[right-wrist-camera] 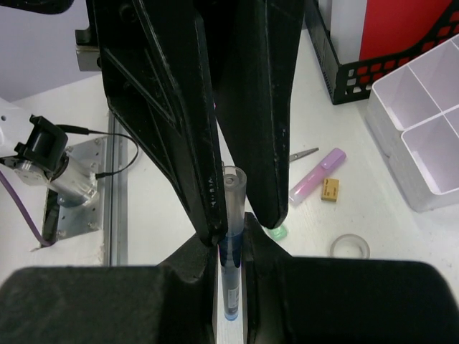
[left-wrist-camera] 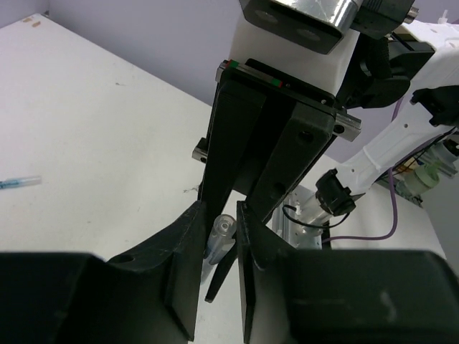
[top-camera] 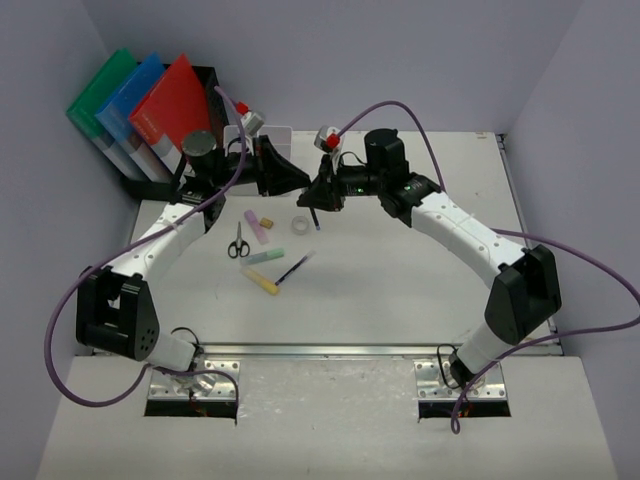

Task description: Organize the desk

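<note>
Above the back middle of the white desk (top-camera: 400, 290), my two grippers meet tip to tip on one blue pen (top-camera: 315, 215) with a clear cap. My right gripper (top-camera: 320, 196) is shut on the pen's barrel (right-wrist-camera: 231, 215), which hangs down between its fingers (right-wrist-camera: 231, 240). My left gripper (top-camera: 303, 182) comes in from the left. Its fingers (left-wrist-camera: 221, 222) are closing on either side of the pen's clear cap end (left-wrist-camera: 222, 231). In the right wrist view, the left gripper's fingers (right-wrist-camera: 204, 143) bracket the cap from above.
Scissors (top-camera: 238, 241), a pink highlighter (top-camera: 258, 226), a green one (top-camera: 266, 257), a yellow one (top-camera: 262, 280), a dark pen (top-camera: 293, 268), a tan eraser (top-camera: 266, 221) and a tape roll (top-camera: 299, 224) lie below. White compartment tray (right-wrist-camera: 423, 100) and black rack with folders (top-camera: 150, 100) stand back left.
</note>
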You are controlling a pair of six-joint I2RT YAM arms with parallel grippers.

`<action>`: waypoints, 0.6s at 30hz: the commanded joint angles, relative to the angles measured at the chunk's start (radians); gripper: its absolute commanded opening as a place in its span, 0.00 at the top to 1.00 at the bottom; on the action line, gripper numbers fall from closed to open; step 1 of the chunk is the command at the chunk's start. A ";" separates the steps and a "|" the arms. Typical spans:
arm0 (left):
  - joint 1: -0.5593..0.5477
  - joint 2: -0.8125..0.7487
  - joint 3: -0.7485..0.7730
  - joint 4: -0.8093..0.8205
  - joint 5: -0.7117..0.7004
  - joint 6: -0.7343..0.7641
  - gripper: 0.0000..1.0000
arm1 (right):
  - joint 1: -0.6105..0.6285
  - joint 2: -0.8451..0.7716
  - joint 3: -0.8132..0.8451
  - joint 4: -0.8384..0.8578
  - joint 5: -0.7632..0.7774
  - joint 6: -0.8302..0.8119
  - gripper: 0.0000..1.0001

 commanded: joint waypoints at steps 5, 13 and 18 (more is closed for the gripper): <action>-0.014 0.029 0.039 0.042 0.005 -0.029 0.96 | -0.006 0.009 0.074 0.063 -0.015 0.022 0.97; -0.002 0.084 0.176 -0.217 -0.162 0.195 1.00 | -0.053 -0.009 0.033 0.040 0.065 0.053 0.03; 0.031 0.181 0.355 -0.348 -0.423 0.383 1.00 | -0.171 -0.035 0.002 0.020 0.091 0.102 0.01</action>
